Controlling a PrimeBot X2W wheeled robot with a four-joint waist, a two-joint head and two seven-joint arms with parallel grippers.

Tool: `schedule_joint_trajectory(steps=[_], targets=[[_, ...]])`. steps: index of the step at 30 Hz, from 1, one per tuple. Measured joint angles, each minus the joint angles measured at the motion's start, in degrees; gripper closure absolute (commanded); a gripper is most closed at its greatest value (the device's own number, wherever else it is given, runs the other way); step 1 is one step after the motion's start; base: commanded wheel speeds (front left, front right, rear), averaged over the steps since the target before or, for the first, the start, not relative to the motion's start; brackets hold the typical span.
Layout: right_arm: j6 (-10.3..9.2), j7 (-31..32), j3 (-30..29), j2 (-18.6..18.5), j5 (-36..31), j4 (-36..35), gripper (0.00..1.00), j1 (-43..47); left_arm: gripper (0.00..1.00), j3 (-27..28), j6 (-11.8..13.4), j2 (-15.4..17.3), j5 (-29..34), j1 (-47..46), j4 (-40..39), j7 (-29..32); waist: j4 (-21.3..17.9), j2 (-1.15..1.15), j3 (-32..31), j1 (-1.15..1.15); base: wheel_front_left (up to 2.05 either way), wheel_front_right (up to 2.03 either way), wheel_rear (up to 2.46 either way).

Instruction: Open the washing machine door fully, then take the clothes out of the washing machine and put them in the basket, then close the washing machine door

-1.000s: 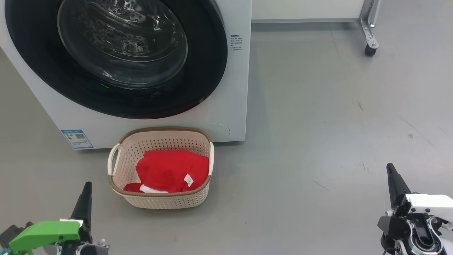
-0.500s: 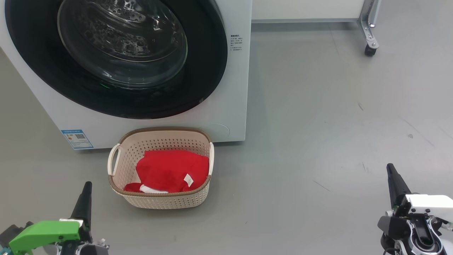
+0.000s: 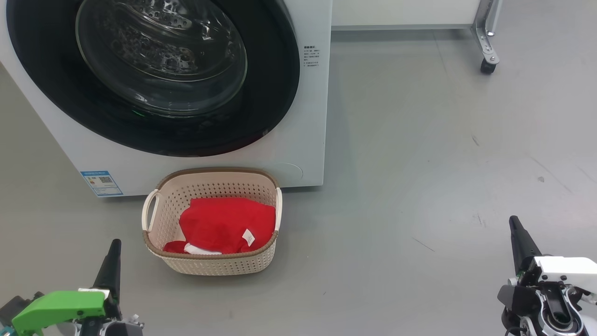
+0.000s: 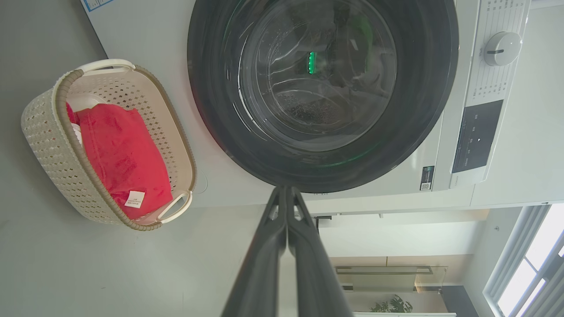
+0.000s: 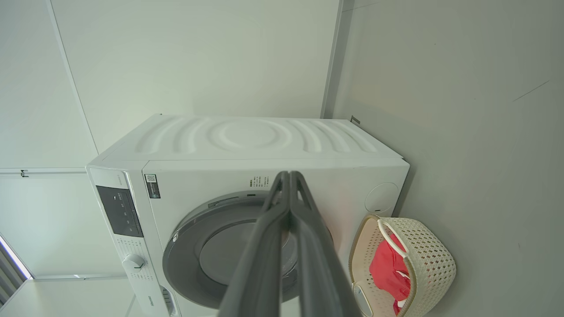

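Dark left end effector (image 4: pixel 286 189) faces door (image 4: pixel 318 83).

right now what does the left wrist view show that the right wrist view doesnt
Left wrist, not right: the drum through the washing machine door, and a plant. Right wrist, not left: the ribbed side panel of the washing machine. Both: the shut door, the basket holding the red clothes, the dial, and a shut gripper: left gripper, right gripper.
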Motion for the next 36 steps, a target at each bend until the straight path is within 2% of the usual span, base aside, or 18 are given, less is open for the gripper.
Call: schedule_joint_trajectory(steps=[36], targets=[[0.00, 0.32, -0.12, 0.19, 0.00, 0.11, 1.00, -0.05, 1.00, 0.02, 0.00, 0.01, 0.00, -0.01, -0.03, 0.01, 0.00, 0.00, 0.00, 0.00, 0.00, 0.00, 0.00]])
